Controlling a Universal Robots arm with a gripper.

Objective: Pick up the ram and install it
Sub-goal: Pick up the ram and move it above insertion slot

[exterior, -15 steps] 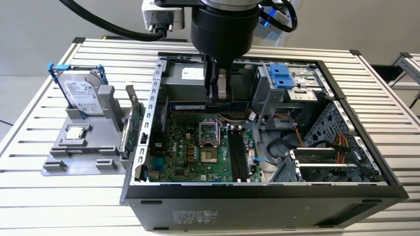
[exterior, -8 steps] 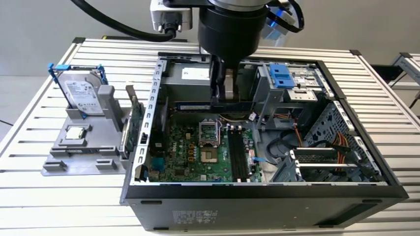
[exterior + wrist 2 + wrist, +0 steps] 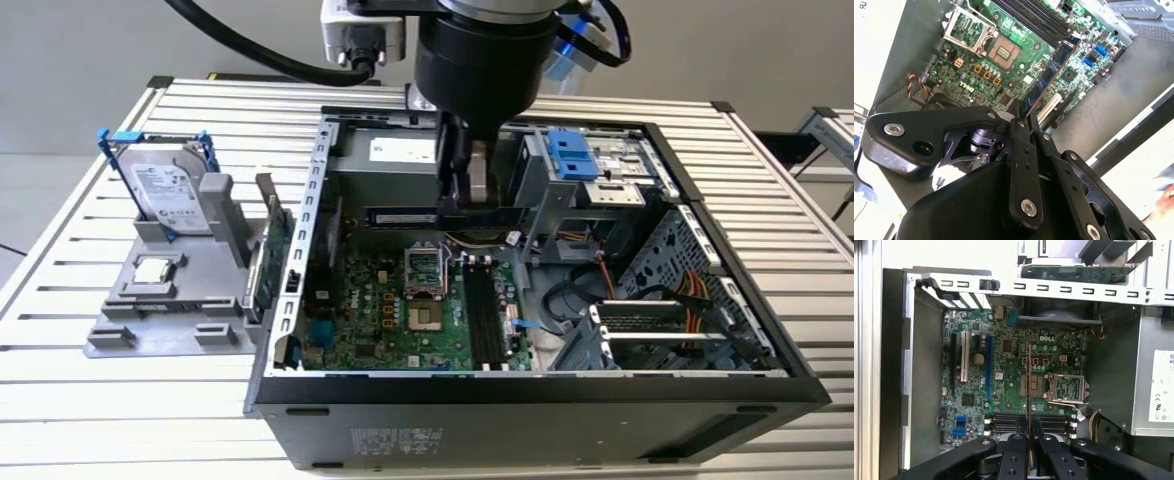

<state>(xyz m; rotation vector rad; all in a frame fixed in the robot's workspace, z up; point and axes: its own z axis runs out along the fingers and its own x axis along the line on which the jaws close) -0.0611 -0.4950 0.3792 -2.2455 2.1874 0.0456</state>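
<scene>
Gripper (image 3: 1024,114) is seen clamped on the ram (image 3: 1051,71), held above the motherboard (image 3: 979,65) inside the case. The stick appears crosswise to the slots (image 3: 483,312); it is best squared to them, notch matched, and pressed evenly.

The flat green motherboard (image 3: 1009,390) shows black memory slots, several blue connectors and one white. The slim dark-blue ram stick (image 3: 1051,74) carries black chips; its edge looks perhaps copper-orange. The black metal gripper (image 3: 1022,111) has silver screws. The slatted table (image 3: 80,400) is pale grey.
</scene>
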